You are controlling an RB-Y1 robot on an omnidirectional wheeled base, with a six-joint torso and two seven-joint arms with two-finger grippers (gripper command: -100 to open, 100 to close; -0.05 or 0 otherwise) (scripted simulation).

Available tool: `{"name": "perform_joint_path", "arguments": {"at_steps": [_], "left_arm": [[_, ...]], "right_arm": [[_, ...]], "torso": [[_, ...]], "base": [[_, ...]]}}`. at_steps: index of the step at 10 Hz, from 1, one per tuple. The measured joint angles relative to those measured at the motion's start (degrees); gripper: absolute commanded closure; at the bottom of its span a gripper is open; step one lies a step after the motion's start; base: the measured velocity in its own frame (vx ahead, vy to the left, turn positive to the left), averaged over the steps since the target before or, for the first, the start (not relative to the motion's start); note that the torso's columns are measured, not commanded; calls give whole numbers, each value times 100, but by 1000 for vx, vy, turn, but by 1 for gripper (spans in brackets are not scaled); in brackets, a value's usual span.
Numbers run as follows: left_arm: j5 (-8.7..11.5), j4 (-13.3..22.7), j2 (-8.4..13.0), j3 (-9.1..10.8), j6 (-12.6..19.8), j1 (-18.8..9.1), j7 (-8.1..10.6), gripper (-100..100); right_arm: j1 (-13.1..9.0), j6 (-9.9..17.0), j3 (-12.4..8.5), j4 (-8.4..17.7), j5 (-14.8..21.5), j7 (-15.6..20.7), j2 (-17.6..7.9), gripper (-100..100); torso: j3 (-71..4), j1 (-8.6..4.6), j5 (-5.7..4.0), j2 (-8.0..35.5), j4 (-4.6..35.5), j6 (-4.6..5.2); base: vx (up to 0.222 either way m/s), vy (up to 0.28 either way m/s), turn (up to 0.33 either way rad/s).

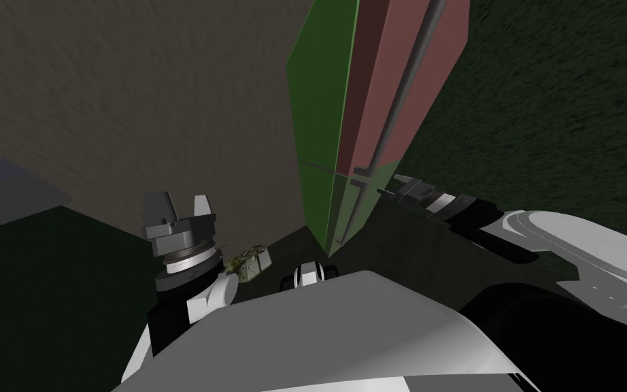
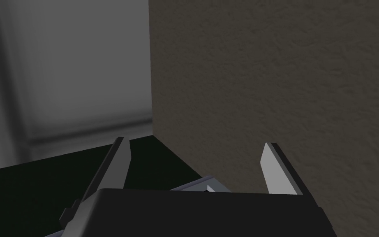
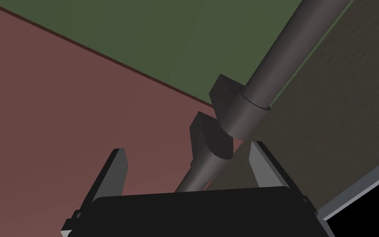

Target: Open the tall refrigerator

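Observation:
The tall refrigerator (image 1: pixel 380 75) stands ahead with a red upper door, a green lower door (image 1: pixel 373 194) and a green side (image 1: pixel 319 102). A grey bar handle (image 1: pixel 400 88) runs along the red door, and a shorter one (image 1: pixel 349 211) along the green door. My right gripper (image 1: pixel 392 187) reaches in at the seam where the two handles end. In the right wrist view the red door (image 3: pixel 61 107) and green door (image 3: pixel 176 37) meet, and the red door's handle bar (image 3: pixel 203 170) passes between the open fingers of my right gripper (image 3: pixel 188 166), nearer one finger. My left gripper (image 1: pixel 181 204) is raised at the left, open and holding nothing.
A brown textured wall (image 1: pixel 135 102) stands left of and behind the refrigerator. A small greenish object (image 1: pixel 251 262) lies on the dark floor near my chest. The end of the green door's thicker handle (image 3: pixel 266 74) sits just beyond the right fingertips. A black area (image 3: pixel 365 210) shows beside the right gripper.

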Motion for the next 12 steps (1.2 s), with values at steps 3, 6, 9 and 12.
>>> {"name": "perform_joint_path", "arguments": {"at_steps": [3,6,9,12], "left_arm": [[0,0,1,0,0,0,0,0],[0,0,1,1,0,-1,0,0],[0,1,1,1,0,0,0,0],[0,1,3,2,1,-2,0,0]], "right_arm": [[68,-70,-342,142,291,16,-417,-100],[148,-43,-567,160,514,4,-748,-100],[181,-44,-683,183,585,-21,-899,-100],[166,-73,-716,140,543,-45,-884,100]], "torso": [[-2,-36,-13,-6,-1,1],[0,-34,-11,-2,0,0],[-8,-22,-9,-16,-3,1],[20,-60,-17,25,5,-1]], "base": [[79,134,-97],[54,84,-61],[52,45,-9],[-49,-152,59]]}}
